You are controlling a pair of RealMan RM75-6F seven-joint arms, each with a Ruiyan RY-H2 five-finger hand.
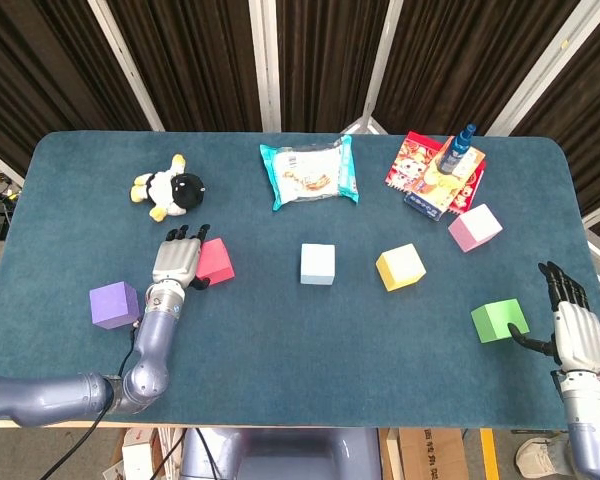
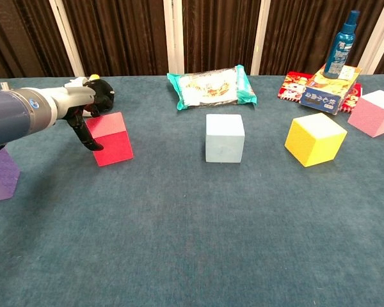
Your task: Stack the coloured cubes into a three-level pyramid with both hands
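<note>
Sitting on the blue table (image 1: 280, 330) toward its left side, the red cube (image 1: 217, 260) was the piece being gone after; no cube was yet stacked on another, so the pyramid had not begun. The left hand (image 1: 178, 260) was pressed against the cube's left face, its fingers (image 1: 188, 233) spread above and its thumb down at the near edge in the chest view, but I could not tell whether it had a real hold. By my judgement this was the first pick: the hand needed to close on opposite faces before lifting, then carry the cube toward the light blue cube (image 1: 318, 264) and yellow cube (image 1: 400, 267) at the middle. The purple cube (image 1: 113, 304) lay just left of that arm, the pink cube (image 1: 475, 227) well to the right. The right hand (image 1: 574, 328), fingers apart and holding nothing, lay just beside the green cube (image 1: 499, 320). A plush toy (image 1: 170, 188) lay just behind the red cube.
</note>
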